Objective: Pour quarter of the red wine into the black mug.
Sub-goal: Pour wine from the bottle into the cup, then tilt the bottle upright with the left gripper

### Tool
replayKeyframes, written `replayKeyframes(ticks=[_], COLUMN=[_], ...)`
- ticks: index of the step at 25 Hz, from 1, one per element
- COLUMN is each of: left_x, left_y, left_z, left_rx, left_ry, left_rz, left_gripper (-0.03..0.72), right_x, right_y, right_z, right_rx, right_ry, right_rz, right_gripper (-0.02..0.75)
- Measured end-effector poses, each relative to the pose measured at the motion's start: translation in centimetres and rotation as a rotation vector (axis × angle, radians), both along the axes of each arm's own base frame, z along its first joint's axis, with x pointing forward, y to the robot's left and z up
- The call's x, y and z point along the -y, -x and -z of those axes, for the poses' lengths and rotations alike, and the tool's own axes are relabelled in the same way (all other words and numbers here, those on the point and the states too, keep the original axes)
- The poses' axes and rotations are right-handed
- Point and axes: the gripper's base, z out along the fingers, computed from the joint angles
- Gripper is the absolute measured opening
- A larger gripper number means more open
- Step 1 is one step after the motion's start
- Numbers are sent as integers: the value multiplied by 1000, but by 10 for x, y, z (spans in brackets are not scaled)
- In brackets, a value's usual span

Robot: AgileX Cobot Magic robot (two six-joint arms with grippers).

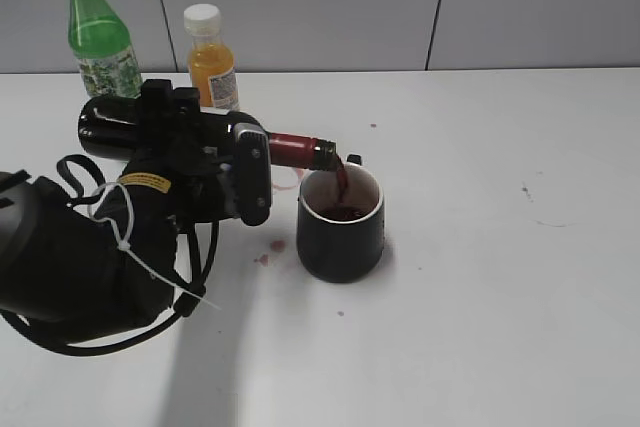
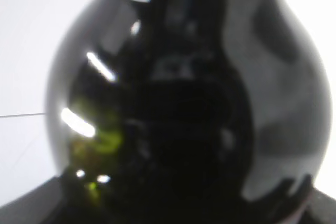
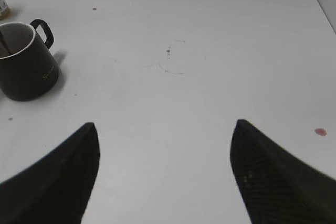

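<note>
My left gripper is shut on the dark red wine bottle, which lies nearly horizontal with its mouth over the black mug. A thin stream of red wine runs from the bottle's mouth into the mug, and dark wine shows inside it. In the left wrist view the bottle fills the frame and hides the fingers. My right gripper is open and empty above bare table. The mug shows at the far left of the right wrist view, with the stream entering it.
A green plastic bottle and an orange juice bottle stand at the back left by the wall. Red wine drops stain the white table left of the mug. A red spot lies near the table's right edge.
</note>
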Motion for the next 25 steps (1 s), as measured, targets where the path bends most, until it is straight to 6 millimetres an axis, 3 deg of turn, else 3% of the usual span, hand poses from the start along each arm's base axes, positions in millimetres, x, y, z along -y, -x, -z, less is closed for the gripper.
replayKeyframes(ticks=[10, 25], left_x=[0, 11], left_y=[0, 0], left_z=[0, 2], left_rx=[1, -8], left_ry=[15, 561], left_rz=[-3, -1], left_gripper=[536, 536], right_x=[0, 0], right_y=[0, 0], right_z=[0, 0], right_rx=[0, 0], right_ry=[-1, -1], right_rz=[0, 0], right_gripper=[590, 590])
